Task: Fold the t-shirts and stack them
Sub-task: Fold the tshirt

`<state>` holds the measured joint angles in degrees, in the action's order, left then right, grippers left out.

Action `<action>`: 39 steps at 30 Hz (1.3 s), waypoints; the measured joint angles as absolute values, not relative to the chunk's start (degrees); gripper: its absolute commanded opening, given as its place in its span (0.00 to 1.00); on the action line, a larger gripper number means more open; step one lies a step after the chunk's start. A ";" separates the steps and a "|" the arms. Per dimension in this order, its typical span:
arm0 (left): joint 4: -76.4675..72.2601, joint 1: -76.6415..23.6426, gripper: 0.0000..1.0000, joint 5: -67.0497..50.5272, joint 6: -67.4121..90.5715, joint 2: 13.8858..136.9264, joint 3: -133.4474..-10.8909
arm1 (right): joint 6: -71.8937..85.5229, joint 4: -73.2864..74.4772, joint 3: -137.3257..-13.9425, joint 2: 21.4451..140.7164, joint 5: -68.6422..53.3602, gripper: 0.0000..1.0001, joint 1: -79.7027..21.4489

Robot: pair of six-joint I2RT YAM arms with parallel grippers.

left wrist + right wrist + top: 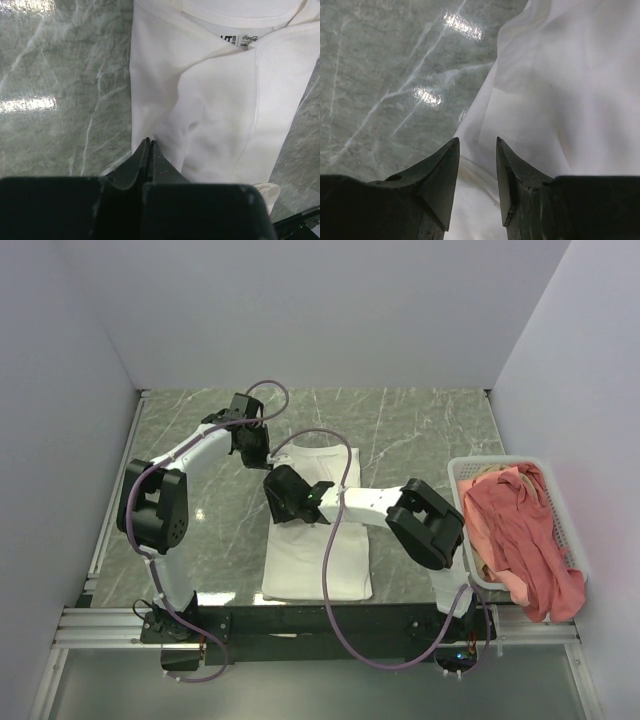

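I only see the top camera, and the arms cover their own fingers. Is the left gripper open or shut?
Observer: The left wrist view shows the left gripper shut, tips at the white t-shirt's edge.
Operator: And the right one?
Observer: The right gripper is open over the shirt's edge, holding nothing.
Operator: Is the neck label showing?
Observer: Yes, the neck label faces up, with one side folded inward over the body.

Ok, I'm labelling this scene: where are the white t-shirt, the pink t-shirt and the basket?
white t-shirt (295, 565): top view, on its flat lower half.
pink t-shirt (520, 530): top view, on the middle of the heaped cloth.
basket (457, 472): top view, on its white rim at the far left corner.
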<state>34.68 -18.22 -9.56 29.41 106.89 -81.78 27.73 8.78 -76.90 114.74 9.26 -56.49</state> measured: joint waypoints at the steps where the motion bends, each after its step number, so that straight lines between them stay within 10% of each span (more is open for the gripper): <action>1: 34.65 -18.20 0.01 -9.67 29.41 106.89 -81.78 | 27.66 8.93 -76.95 114.89 9.54 0.42 -56.73; 21: 33.65 -17.74 0.00 -11.18 29.41 107.33 -81.78 | 27.59 13.43 -80.90 118.48 15.42 0.35 -58.26; 39: 33.67 -17.65 0.00 -11.38 29.41 107.55 -81.78 | 28.05 14.41 -80.86 115.18 15.46 0.02 -58.37</action>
<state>33.67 -17.65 -11.38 29.41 107.55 -81.78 28.05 14.41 -80.86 115.18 15.46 -58.37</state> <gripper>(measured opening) 0.012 0.033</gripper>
